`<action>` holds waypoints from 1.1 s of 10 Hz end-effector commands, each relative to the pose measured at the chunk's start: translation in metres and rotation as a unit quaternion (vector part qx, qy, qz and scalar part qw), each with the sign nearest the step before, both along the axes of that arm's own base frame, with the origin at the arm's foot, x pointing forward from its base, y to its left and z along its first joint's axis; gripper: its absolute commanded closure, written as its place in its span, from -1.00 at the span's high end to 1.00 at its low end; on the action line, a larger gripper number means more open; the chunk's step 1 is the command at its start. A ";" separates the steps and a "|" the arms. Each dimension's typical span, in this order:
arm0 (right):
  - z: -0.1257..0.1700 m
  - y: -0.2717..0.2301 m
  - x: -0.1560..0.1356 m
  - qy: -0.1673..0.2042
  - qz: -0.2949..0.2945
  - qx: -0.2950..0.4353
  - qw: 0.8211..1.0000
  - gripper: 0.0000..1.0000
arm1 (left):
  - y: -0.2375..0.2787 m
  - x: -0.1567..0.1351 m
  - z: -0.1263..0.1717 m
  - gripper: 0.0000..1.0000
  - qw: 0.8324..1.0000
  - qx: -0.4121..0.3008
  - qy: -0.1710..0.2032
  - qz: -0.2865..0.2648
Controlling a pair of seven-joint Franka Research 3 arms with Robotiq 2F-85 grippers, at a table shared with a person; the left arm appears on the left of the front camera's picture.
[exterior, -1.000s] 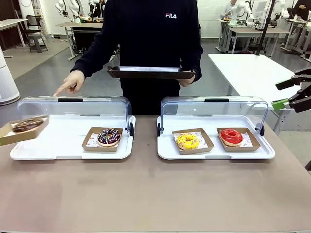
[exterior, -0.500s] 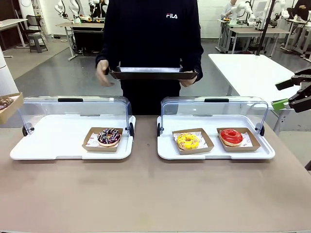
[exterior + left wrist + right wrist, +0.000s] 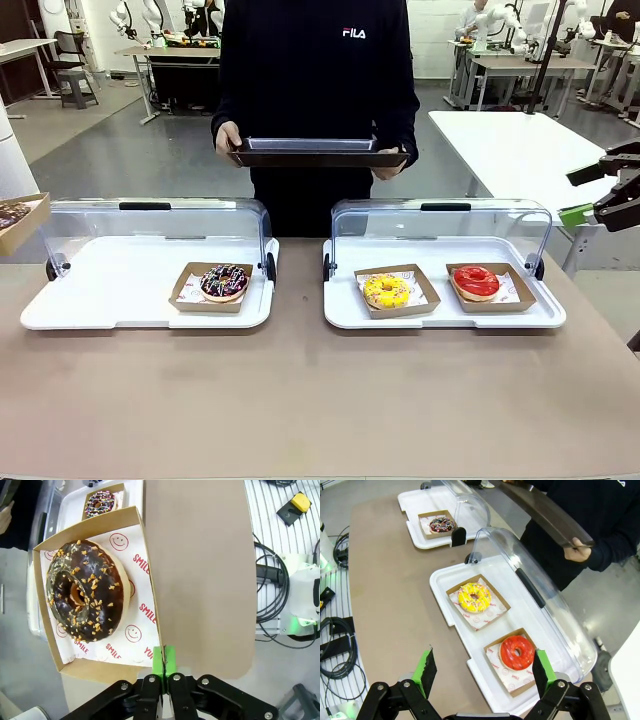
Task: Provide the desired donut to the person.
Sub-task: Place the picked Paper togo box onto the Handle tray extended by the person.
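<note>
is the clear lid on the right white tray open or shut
Open: the clear dome lid stands swung back behind the white tray, leaving the yellow sprinkled donut and red glazed donut uncovered.

Table (image 3: 300, 400) runs across the front. Person (image 3: 310, 80) stands behind its far edge, centre, holding a tray (image 3: 315, 153) above and behind the gap between two cases. Left case (image 3: 100, 290): one boxed donut (image 3: 224, 282) in its right half. Right case (image 3: 345, 300): left donut (image 3: 386, 290) and right donut (image 3: 476, 281), boxed, side by side. Lids (image 3: 150, 218) stand up at the back. Off the table's left end, raised: fourth box (image 3: 22, 222) with held donut (image 3: 85, 597) inside, box edge pinched in left gripper (image 3: 164, 661). Right gripper (image 3: 585, 195) hangs beyond the right end, apart from the right case.
</note>
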State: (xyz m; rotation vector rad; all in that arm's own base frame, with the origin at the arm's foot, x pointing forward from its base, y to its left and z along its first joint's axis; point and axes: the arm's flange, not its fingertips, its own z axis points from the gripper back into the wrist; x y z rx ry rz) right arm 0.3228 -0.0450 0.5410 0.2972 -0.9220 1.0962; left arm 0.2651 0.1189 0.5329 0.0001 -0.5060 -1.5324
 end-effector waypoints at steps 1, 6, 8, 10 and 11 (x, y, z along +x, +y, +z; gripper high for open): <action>-0.001 0.001 0.002 -0.002 0.008 0.007 1.000 1.00 | 0.001 0.001 -0.001 -1.00 1.000 0.002 0.004 0.005; -0.001 0.001 0.002 -0.002 0.008 0.007 1.000 1.00 | 0.001 0.001 -0.001 -1.00 1.000 0.002 0.004 0.005; -0.001 0.001 0.002 -0.002 0.008 0.007 1.000 1.00 | 0.001 0.001 -0.001 -1.00 1.000 0.002 0.004 0.005; -0.001 0.001 0.002 -0.002 0.008 0.007 1.000 1.00 | 0.001 0.001 -0.001 -1.00 1.000 0.002 0.004 0.005; -0.001 0.001 0.002 -0.002 0.008 0.007 1.000 1.00 | 0.001 0.001 -0.001 -1.00 1.000 0.002 0.004 0.005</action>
